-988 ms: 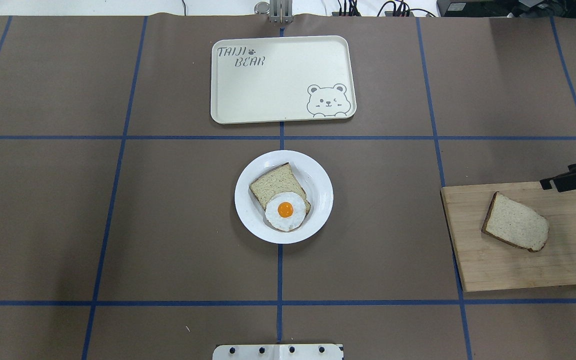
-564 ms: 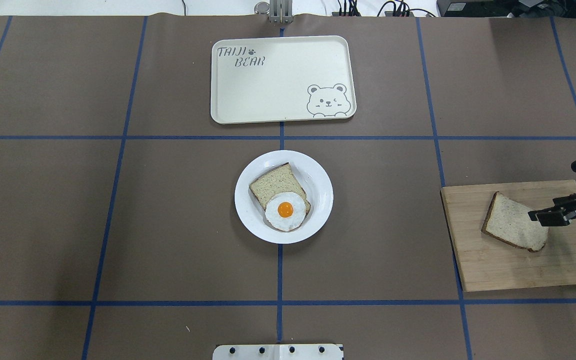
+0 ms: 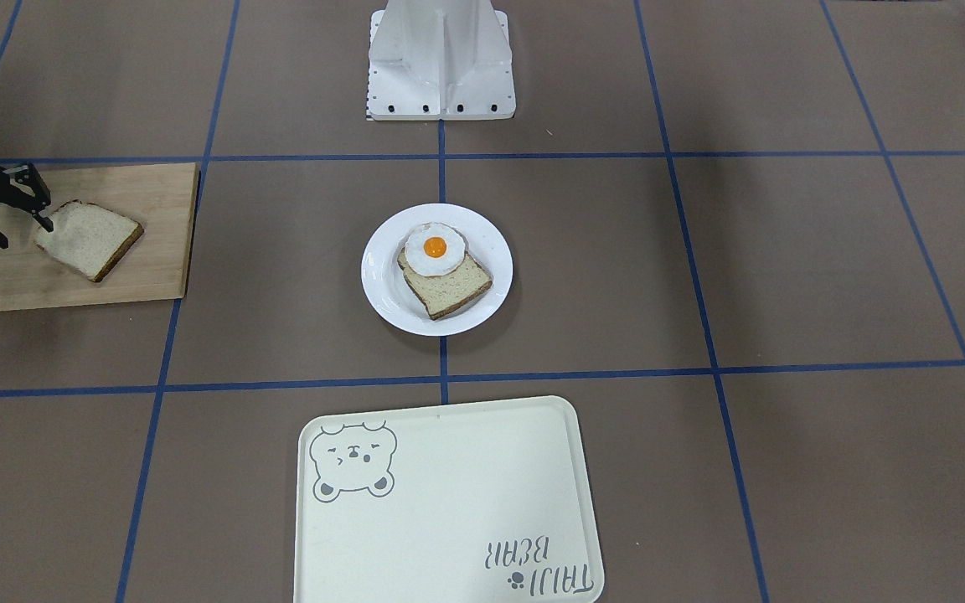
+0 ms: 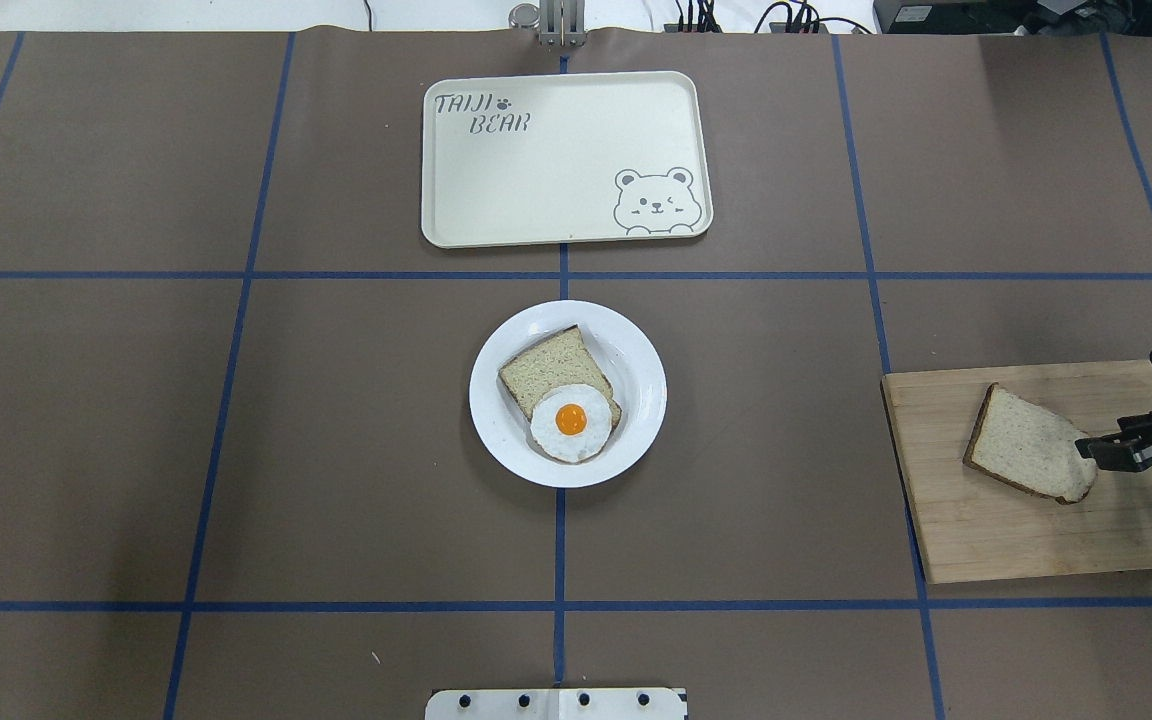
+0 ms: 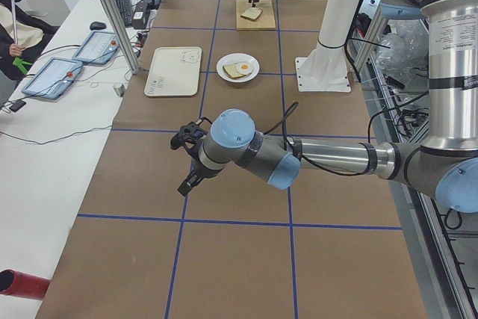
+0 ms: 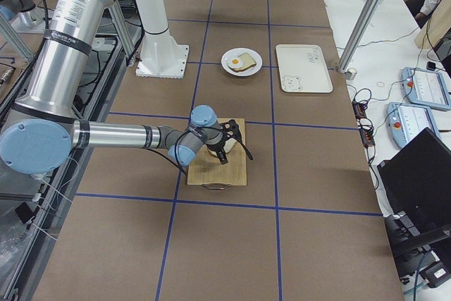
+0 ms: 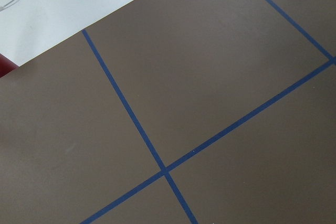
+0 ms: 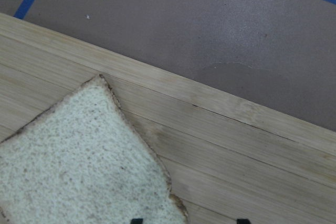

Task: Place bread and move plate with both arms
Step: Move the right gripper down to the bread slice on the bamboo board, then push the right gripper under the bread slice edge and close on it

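Observation:
The bread (image 4: 1028, 455) lies flat on a wooden cutting board (image 4: 996, 540) at the table's right; it also shows in the front view (image 3: 90, 236) and the right wrist view (image 8: 79, 156). My right gripper (image 4: 1123, 402) is open, with one finger (image 4: 1116, 450) at the bread's right edge and nothing held. In the right wrist view its two fingertips just show at the bottom edge, by the slice's corner. The white plate (image 4: 641, 350) sits mid-table with a second slice and a fried egg (image 4: 571, 420) on it. My left gripper (image 5: 187, 160) shows only in the exterior left view, over bare table; I cannot tell whether it is open or closed.
A cream bear tray (image 4: 556, 160) lies beyond the plate, at the far middle. The robot's white base (image 3: 441, 59) stands at the near edge. The board ends well short of the table's right edge. Blue tape lines cross the brown table cover.
My right gripper has moved from the board's far edge back toward the robot and now sits at the bread's right edge. Bread, plate and tray have not moved.

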Available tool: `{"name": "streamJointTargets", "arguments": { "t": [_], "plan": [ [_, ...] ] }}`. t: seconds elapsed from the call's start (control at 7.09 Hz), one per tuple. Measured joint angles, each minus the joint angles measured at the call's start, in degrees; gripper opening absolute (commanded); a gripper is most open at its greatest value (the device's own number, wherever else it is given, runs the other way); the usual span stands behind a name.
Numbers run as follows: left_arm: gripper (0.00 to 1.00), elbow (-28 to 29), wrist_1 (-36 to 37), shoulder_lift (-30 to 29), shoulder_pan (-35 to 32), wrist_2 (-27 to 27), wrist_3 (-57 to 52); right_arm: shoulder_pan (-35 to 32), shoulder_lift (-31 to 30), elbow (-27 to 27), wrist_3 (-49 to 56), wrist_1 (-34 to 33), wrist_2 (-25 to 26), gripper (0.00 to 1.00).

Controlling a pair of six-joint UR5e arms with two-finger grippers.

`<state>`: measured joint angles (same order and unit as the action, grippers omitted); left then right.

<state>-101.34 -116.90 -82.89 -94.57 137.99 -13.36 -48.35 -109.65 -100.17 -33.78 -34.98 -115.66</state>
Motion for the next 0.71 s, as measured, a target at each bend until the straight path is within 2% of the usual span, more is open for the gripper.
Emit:
{"name": "streamJointTargets", "arguments": {
  "t": [0.42,0.71],
  "plan": [
    [0.99,0.0,0.0,-0.07,0.0,0.0,0.0,0.59,0.44,0.06,-0.36,0.0,0.0,0.6],
    [0.99,0.0,0.0,-0.08,0.0,0.0,0.06,1.13,0.61,0.06,-0.4,0.0,0.05,0.53]
  ]
}}
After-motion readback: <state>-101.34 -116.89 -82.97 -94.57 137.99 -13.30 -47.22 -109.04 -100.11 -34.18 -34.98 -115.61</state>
